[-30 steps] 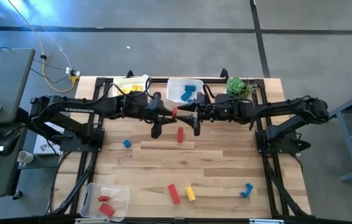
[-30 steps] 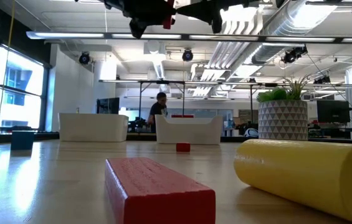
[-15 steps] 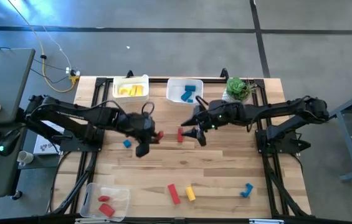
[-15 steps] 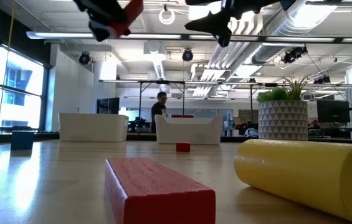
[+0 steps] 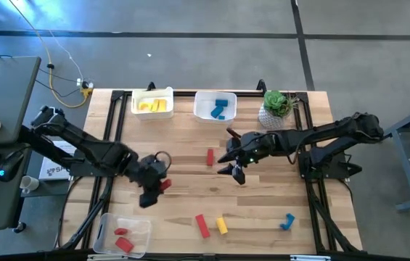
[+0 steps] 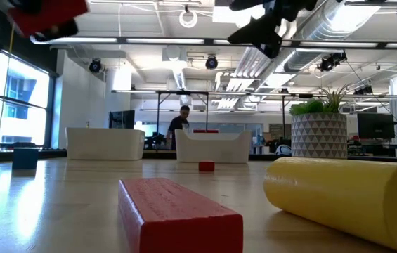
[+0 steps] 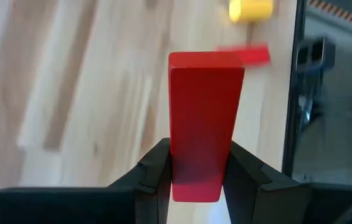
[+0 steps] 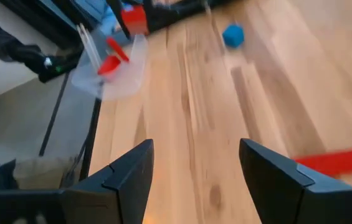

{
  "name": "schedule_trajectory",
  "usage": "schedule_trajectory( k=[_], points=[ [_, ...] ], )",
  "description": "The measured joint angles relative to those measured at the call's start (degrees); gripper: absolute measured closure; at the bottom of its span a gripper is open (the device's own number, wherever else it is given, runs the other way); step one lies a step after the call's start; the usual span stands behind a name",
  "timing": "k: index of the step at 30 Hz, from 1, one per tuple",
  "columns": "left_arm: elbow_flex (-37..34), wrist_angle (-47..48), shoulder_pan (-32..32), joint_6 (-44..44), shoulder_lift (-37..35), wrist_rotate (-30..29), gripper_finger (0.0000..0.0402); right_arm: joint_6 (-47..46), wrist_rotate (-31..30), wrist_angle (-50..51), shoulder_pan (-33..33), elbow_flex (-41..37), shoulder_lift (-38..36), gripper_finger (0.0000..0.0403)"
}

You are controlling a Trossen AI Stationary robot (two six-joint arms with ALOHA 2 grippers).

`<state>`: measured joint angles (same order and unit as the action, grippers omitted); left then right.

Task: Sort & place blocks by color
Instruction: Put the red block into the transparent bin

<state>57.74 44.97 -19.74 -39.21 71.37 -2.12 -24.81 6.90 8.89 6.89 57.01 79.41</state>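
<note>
The left pincer (image 5: 157, 185), pinching a red block (image 7: 204, 121) above the near-left surface (image 5: 263, 210), should release it only over the red bin (image 5: 138, 230), while the right pincer (image 5: 235, 164) hangs spread mid-surface.

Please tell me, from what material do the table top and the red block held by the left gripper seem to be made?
The table top looks like pale wood, planks with visible grain and joints, with a smooth finish. The red block clamped in the left gripper has flat, evenly coloured faces and sharp edges; it could be painted wood or plastic, and the pictures do not settle which.
</note>
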Motion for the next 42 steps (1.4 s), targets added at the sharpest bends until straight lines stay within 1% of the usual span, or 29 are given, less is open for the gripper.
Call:
schedule_trajectory(
  k=[6,11,17,20,24,29,37,42],
  points=[
    [0.0,1.37,-7.34,-6.63,0.57,0.18,0.0316,-6.12,-0.05,8.56,2.59,0.0,-0.02,0.018],
    [0.0,2.01,-12.08,-11.02,0.98,0.18,0.0315,-13.75,-0.41,15.77,5.34,0.0,-0.01,0.018],
    [0.0,1.99,-16.95,-17.65,1.01,0.16,0.0315,-23.67,-0.49,25.27,10.22,0.0,0.01,0.018],
    [0.0,1.88,-19.01,-21.63,1.54,0.15,0.0315,-29.4,-2.4,29.33,13.2,0.0,0.01,0.018],
    [0.0,1.92,-20.73,-24.48,3.33,1.78,0.0315,-34.87,-5.26,33.15,17.01,-0.02,0.01,0.018],
    [0.0,1.93,-21.74,-25.17,6.94,3.51,0.0315,-41.55,-5.27,35.91,20.69,-0.02,0.01,0.018],
    [0.0,1.94,-22.02,-25.18,12.07,6.77,0.0312,-56.48,-6.32,40.9,26.48,-0.02,0.01,0.018],
    [0.0,1.92,-22.05,-25.15,14.49,10.35,0.0303,-59.73,-6.79,44.1,30.74,-0.17,0.01,0.018]
  ],
)
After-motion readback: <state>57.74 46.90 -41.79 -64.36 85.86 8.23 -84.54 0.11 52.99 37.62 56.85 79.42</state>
